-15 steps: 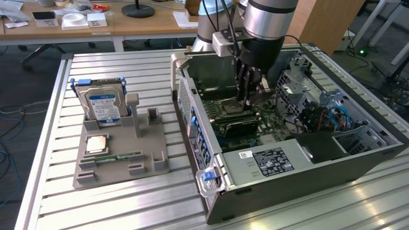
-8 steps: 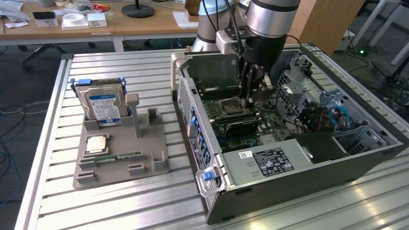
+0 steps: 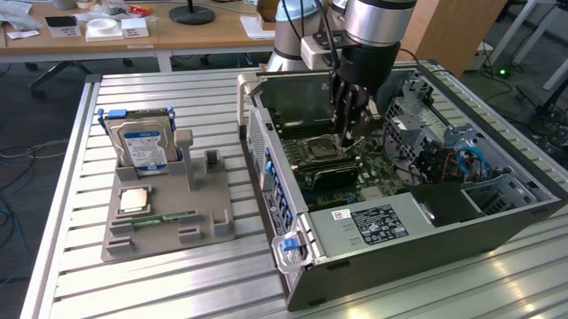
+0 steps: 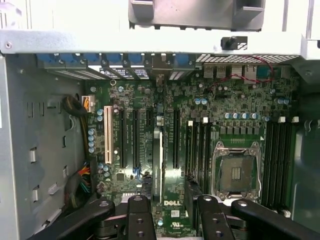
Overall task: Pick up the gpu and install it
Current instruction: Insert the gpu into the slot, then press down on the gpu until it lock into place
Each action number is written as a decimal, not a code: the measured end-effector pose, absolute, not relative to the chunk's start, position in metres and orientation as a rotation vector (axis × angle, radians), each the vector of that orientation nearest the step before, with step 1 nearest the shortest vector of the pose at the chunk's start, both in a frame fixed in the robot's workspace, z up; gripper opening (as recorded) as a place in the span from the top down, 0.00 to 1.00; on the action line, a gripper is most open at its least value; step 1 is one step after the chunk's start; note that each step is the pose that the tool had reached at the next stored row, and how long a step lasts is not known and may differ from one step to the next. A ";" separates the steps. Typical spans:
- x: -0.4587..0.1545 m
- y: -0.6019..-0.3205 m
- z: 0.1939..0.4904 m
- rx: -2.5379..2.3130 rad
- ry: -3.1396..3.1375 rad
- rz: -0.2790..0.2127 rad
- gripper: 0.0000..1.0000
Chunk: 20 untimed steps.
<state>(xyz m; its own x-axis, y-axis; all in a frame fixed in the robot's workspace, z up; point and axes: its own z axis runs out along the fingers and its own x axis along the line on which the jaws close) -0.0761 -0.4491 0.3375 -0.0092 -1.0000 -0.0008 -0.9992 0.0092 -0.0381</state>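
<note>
The gpu (image 4: pixel 158 165) stands on edge among the motherboard's black expansion slots and looks like a thin pale strip from above. From the side its black face (image 3: pixel 334 176) shows upright inside the open computer case (image 3: pixel 497 219). My gripper (image 4: pixel 175 217) hangs just above it, open. The dark fingers (image 4: pixel 140 215) stand apart on either side of the card's line without touching it. In the exterior view the gripper (image 3: pixel 348 136) reaches down into the case near the empty CPU socket (image 3: pixel 320 147).
A grey parts holder (image 3: pixel 169 206) on the exterior view's left carries a silver hard drive with a blue label (image 3: pixel 142 147), a CPU chip (image 3: pixel 133 199) and a slim green RAM stick (image 3: pixel 164 218). Case walls, a drive cage (image 3: pixel 417 113) and cables (image 3: pixel 461 163) surround the gripper.
</note>
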 end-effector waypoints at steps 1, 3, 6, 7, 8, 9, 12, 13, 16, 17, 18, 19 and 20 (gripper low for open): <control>-0.076 -0.449 0.337 -2.192 2.212 -0.041 0.61; -0.076 -0.449 0.338 -2.192 2.212 -0.041 0.61; -0.076 -0.449 0.338 -2.192 2.212 -0.041 0.61; -0.076 -0.449 0.338 -2.192 2.212 -0.041 0.61; -0.076 -0.449 0.338 -2.192 2.212 -0.041 0.61; -0.076 -0.449 0.338 -2.192 2.212 -0.041 0.61; -0.076 -0.449 0.338 -2.192 2.212 -0.041 0.61; -0.076 -0.449 0.338 -2.192 2.212 -0.041 0.61; -0.076 -0.449 0.338 -2.192 2.212 -0.041 0.68; -0.076 -0.449 0.338 -2.192 2.212 -0.041 0.75; -0.076 -0.449 0.338 -2.192 2.212 -0.041 0.75; -0.076 -0.449 0.338 -2.192 2.212 -0.041 0.80; -0.076 -0.449 0.338 -2.192 2.212 -0.041 0.86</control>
